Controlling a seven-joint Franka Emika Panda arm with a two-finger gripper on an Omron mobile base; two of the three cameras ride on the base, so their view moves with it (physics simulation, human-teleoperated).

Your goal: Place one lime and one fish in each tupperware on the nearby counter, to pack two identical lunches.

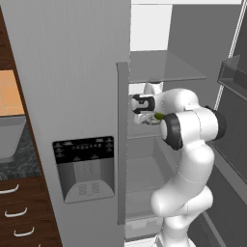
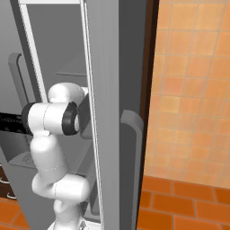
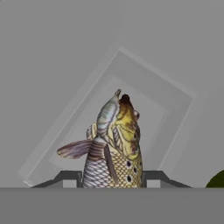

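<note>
Hand view: gripper (image 3: 111, 177) fingers clamped on the fish (image 3: 113, 146), lifted inside the fridge (image 1: 164, 72) for carrying to a tupperware.

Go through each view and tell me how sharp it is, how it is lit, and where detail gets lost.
Left base view: soft, even light with no glare; the text on the fridge dispenser panel is too blurred to read. Right base view: flat lighting, with the orange wall tiles coarse and pixelated. Hand view: the fish in the gripper is the sharpest thing, scales clear, against plain grey with faint shading.

scaly glossy fish (image 3: 114, 148), matt grey fridge door (image 1: 72, 87)
</note>
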